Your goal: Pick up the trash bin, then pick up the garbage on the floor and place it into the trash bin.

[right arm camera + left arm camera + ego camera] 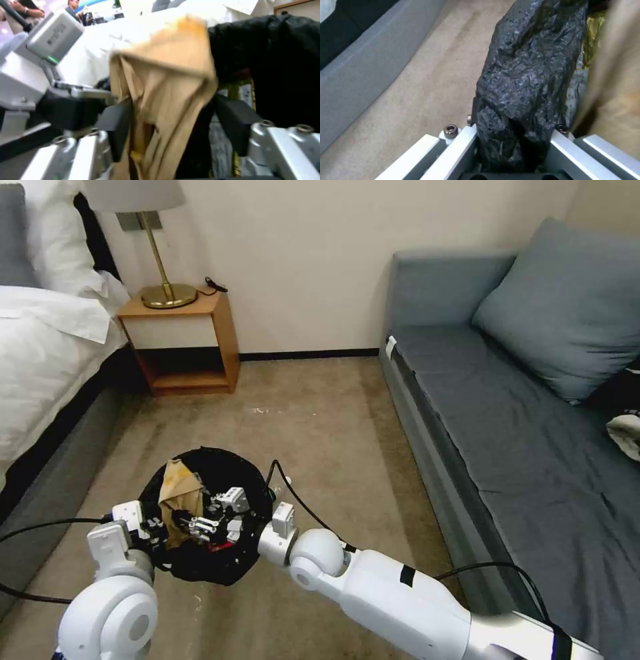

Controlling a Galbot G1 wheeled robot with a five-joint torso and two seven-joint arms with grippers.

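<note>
The trash bin (220, 570), lined with a crinkly black bag, hangs just above the carpet at my lower left. My left gripper (148, 527) is shut on its bagged rim (526, 82). My right gripper (203, 527) reaches into the bin's mouth. Its jaws stand wide apart around the crumpled tan-brown paper (177, 493), which stands upright and loose between the fingers (116, 125). A yellow-silver wrapper (595, 32) lies inside the bin against the bag, also seen behind the paper as the wrapper (245, 92).
A bed (40, 367) runs along the left. A wooden nightstand (183, 340) with a brass lamp (163, 293) stands at the back wall. A grey sofa (507, 433) with a cushion (567, 307) runs along the right. Carpet lies between.
</note>
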